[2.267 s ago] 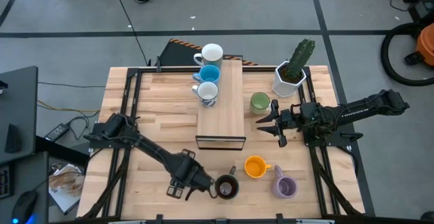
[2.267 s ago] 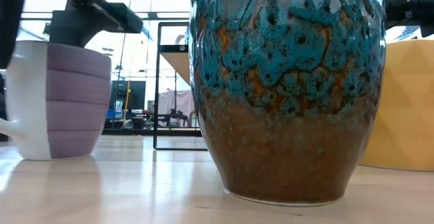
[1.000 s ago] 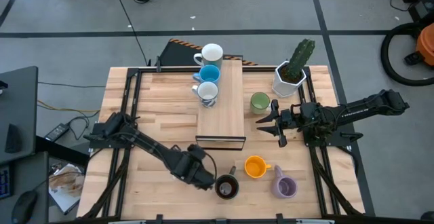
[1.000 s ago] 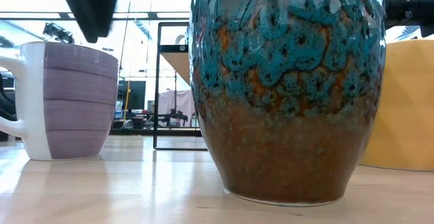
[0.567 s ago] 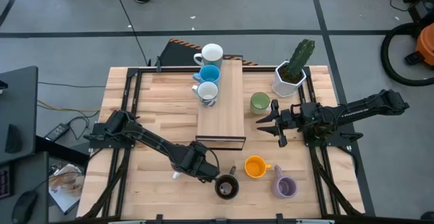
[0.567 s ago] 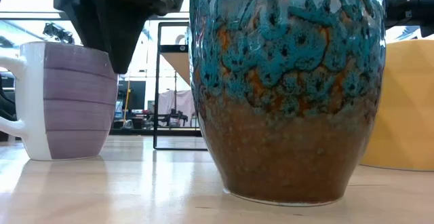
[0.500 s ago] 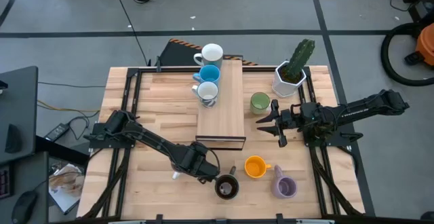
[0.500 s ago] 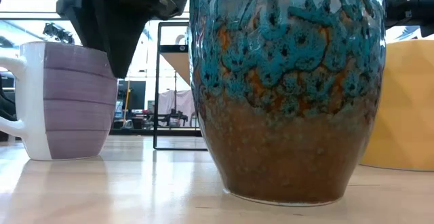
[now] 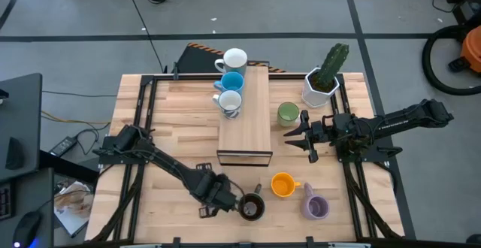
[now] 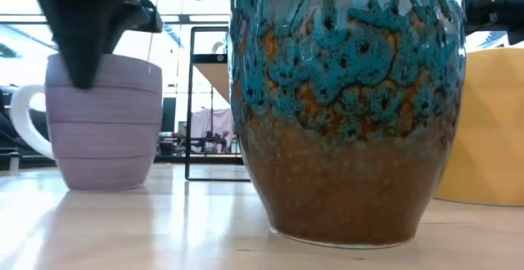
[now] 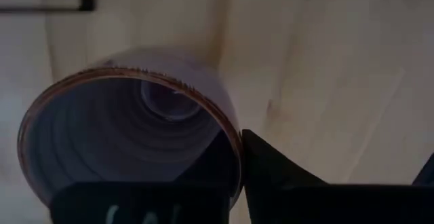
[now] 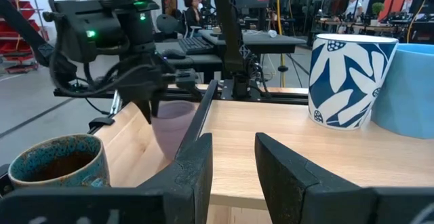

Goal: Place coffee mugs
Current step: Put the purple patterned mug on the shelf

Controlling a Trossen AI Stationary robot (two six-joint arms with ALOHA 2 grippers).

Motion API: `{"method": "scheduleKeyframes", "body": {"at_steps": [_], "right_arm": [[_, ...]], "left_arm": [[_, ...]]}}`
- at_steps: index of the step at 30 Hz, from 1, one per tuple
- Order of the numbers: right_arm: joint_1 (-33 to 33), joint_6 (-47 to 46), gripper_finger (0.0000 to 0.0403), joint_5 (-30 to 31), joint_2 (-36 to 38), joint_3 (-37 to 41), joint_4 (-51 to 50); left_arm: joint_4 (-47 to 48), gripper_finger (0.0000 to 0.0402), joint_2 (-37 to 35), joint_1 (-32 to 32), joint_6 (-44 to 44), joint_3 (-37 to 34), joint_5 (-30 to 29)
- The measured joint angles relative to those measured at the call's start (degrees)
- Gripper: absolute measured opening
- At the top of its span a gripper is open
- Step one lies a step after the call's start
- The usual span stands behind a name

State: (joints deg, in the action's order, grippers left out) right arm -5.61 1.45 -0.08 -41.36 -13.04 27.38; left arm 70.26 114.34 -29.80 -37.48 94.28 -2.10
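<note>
High view, lower centre: left gripper (image 9: 225,200) is straddling the rim of the lilac mug (image 9: 251,207), fingers closed, one inside. Right gripper (image 9: 304,136) is waiting open.

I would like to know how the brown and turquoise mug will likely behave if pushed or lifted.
The brown and turquoise mug looks glossy-glazed, so it probably slips under a light grip. Its body narrows to a smaller foot, so a high push may tip it. The left claw is at the lilac mug's rim.
</note>
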Motion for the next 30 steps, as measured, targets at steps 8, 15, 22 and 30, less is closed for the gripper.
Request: {"method": "scheduleKeyframes", "body": {"at_steps": [8,15,22,30], "right_arm": [[0.0,0.0,0.0117,0.0,0.0,0.0,0.0],[0.0,0.0,0.0117,0.0,0.0,0.0,0.0],[0.0,0.0,0.0117,0.0,0.0,0.0,0.0],[0.0,0.0,0.0117,0.0,0.0,0.0,0.0]], "left_arm": [[0.2,0.0063,0.0,-2.4,19.7,0.0,0.5],[0.2,0.0068,0.0,-1.8,15.4,0.0,0.6],[0.2,0.0105,0.0,-1.9,10.7,0.0,0.5],[0.2,0.0153,0.0,-2.0,-0.7,0.0,-0.4]]}}
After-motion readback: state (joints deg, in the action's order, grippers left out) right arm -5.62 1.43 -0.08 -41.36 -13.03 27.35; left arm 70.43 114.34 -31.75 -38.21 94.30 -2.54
